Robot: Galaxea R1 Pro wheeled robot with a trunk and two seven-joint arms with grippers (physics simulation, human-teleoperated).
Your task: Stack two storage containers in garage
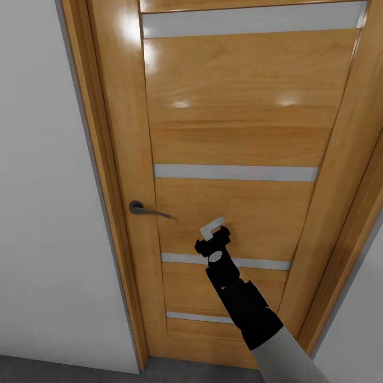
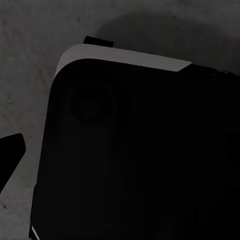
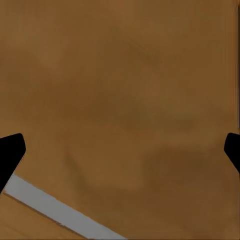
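- Straight ahead of the robot stands a closed wooden door [image 1: 234,159] with pale grey strips across it and a dark lever handle [image 1: 146,209] near its left edge; white wall [image 1: 48,186] lies to the left and a sliver of dark floor [image 1: 53,369] below.
- Raised toward the door's lower panels, the right gripper [image 1: 215,227] sits just beside the wood, off to the right of the handle and apart from it. In the right wrist view its two dark fingertips [image 3: 11,152] sit far apart at the picture's edges with only door between them, so it is spread and holds nothing.
- For the left gripper, one dark fingertip [image 2: 10,155] shows over rough grey floor [image 2: 30,65] and a dark, pale-edged part of the robot [image 2: 140,150]; I cannot tell whether it is spread or closed.
- No storage container appears, so I cannot place either.
- My judgement: as open-top straight-walled bins, they should be stiff and light; hold them by the rim or opposite walls, kept level.
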